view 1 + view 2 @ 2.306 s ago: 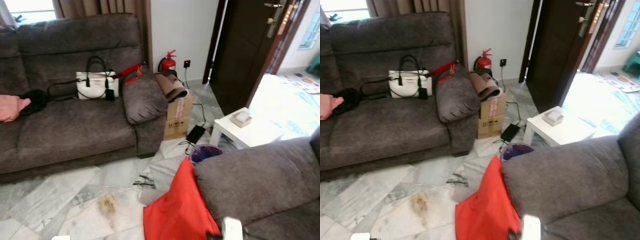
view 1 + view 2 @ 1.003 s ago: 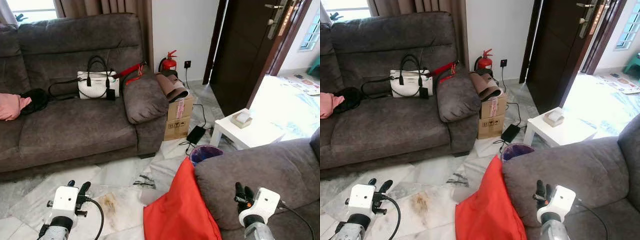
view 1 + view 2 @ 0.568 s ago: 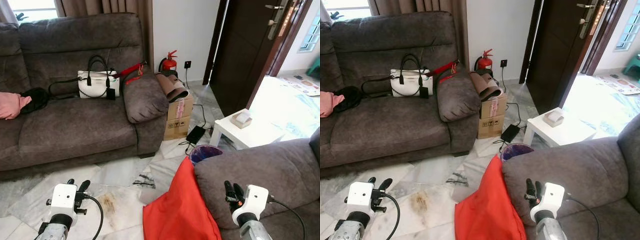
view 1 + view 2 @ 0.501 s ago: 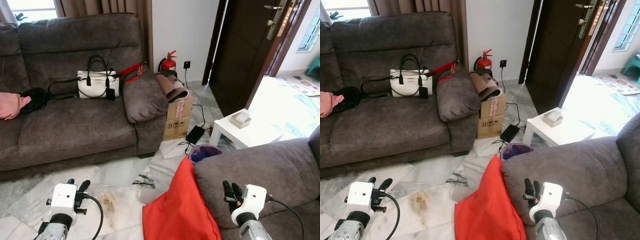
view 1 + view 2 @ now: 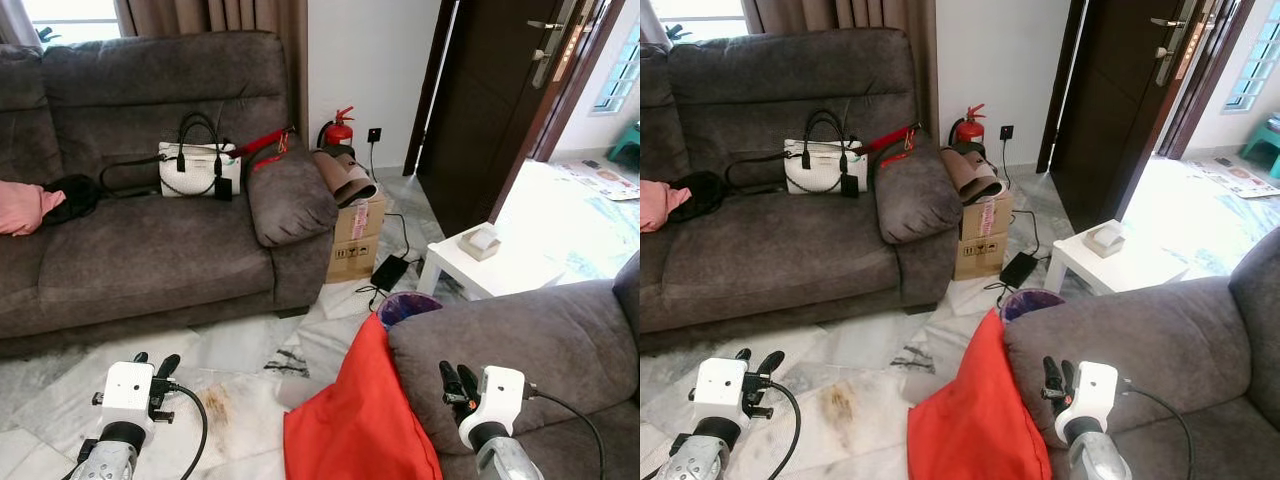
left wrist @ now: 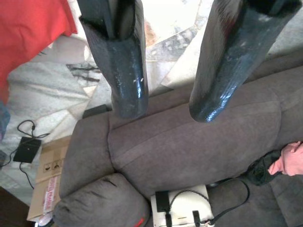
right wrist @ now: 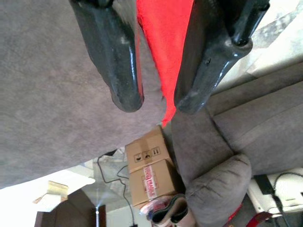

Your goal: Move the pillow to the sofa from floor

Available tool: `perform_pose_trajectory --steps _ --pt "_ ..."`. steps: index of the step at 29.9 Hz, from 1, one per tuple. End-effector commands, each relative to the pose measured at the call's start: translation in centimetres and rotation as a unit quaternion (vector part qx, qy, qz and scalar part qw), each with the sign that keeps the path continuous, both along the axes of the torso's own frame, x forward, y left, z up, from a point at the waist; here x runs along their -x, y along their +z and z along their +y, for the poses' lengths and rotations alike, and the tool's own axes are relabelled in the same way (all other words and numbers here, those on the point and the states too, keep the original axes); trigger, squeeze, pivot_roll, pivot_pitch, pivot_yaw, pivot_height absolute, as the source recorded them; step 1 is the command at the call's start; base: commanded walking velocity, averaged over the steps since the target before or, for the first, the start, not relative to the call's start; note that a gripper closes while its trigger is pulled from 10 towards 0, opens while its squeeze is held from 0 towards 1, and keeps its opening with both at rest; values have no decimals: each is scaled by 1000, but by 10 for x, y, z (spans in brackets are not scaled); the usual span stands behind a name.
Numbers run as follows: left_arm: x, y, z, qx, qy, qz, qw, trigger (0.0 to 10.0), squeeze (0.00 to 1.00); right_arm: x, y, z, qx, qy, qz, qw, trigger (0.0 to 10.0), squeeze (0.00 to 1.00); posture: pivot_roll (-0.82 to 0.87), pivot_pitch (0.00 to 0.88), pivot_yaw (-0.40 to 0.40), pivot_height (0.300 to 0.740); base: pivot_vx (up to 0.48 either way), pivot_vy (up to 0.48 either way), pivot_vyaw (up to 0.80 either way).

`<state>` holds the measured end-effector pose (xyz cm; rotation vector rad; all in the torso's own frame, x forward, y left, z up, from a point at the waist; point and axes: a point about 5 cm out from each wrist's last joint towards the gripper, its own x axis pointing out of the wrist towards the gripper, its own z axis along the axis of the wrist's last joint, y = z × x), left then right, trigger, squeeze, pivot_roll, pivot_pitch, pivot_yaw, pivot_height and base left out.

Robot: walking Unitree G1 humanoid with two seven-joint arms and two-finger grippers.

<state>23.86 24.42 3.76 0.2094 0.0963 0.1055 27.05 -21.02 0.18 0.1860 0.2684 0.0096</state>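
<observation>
Grey, soft-napped fabric covers the long sofa [image 5: 150, 240] across the room, a plump, rounded piece with a fat padded armrest at its right end. A second sofa [image 5: 520, 340] in the same grey plush sits close on my right, its bulging arm nearest me. Between them the floor [image 5: 110, 390] is polished pale marble tile with grey veining and a brownish stain.

On that floor, leaning upright against the near sofa's arm, is the pillow [image 5: 360, 425]: bright red-orange, smooth cloth, roughly triangular from here with a pointed top corner. It touches the sofa arm and is not in either of my grippers.

A dark wooden door [image 5: 490, 90] stands open beyond. A small white square side table [image 5: 480, 270] sits near it, with a small box on top. A brown cardboard box [image 5: 355, 240] stands just beside the far sofa's armrest, a rolled tan item lying on it, and a red fire extinguisher [image 5: 338, 128] stands behind by the wall. A round bin [image 5: 408, 305] with a dark liner sits behind the pillow's tip.

On the far sofa's seat rests a white handbag [image 5: 198, 170] with black handles, a pink cushion [image 5: 25, 207] at the left end, and a black bundle beside it.

My left gripper [image 5: 152, 368] hovers over the tiles, its glossy black fingers spread apart. My right gripper [image 5: 456, 381] hovers at the near sofa's arm just beside the pillow, fingers parted, holding nothing.
</observation>
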Motion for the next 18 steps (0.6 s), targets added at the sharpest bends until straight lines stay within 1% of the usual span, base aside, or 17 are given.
perform_pose_trajectory --steps 1,2,3,18 --pt "0 2 -1 3 2 -1 1000 10000 0 -3 4 -2 3 0 -9 1000 10000 0 84 0 -24 685 0 0 0" --pt "0 2 -1 3 2 -1 1000 10000 0 -4 4 -2 1 1 -10 1000 10000 796 85 0 -24 685 0 0 0" --pt "0 2 -1 3 3 0 1000 10000 0 -4 5 -1 -1 4 -13 1000 10000 1000 85 0 -24 685 0 0 0" --pt "1 2 1 3 7 2 1000 10000 0 -3 4 3 -3 17 -11 1000 10000 1000 86 0 -28 685 0 0 0"
